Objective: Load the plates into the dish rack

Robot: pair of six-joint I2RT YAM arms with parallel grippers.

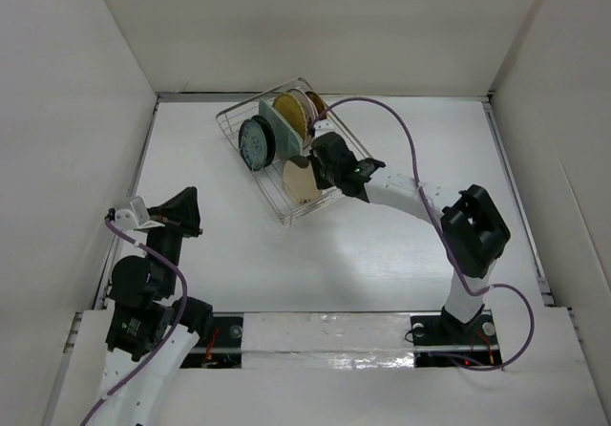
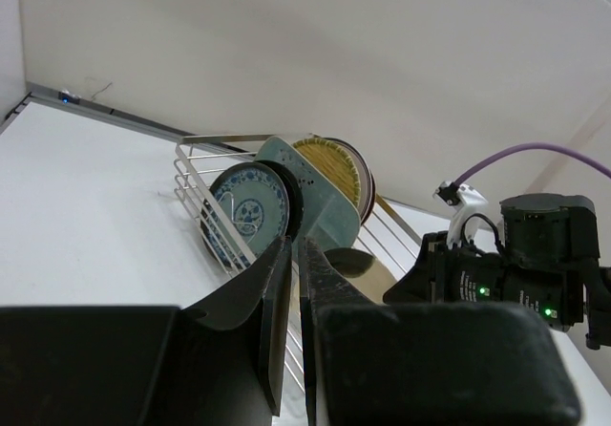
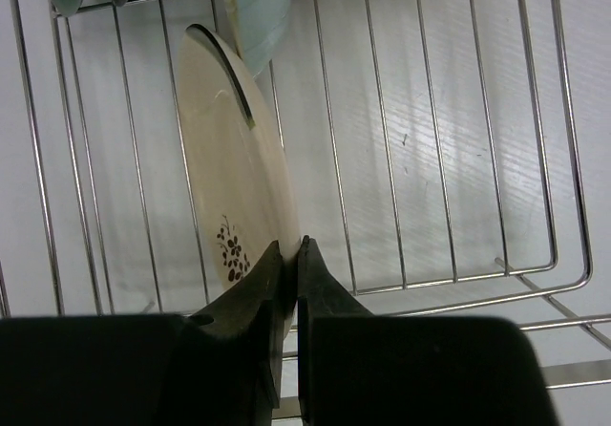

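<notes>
Top cam hangs high at the near side, looking down over the whole table. Left wrist cam sits high, well back, facing far-right toward the dish rack; right wrist cam is right up close over its wires. All three share that rack.

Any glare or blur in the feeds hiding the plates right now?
Top view: even light, soft shadows, rack clear. Left wrist: its fingers dark and blurred, blue plate sharp. Right wrist: pale sheen on the table under the wires, cream plate readable.
</notes>
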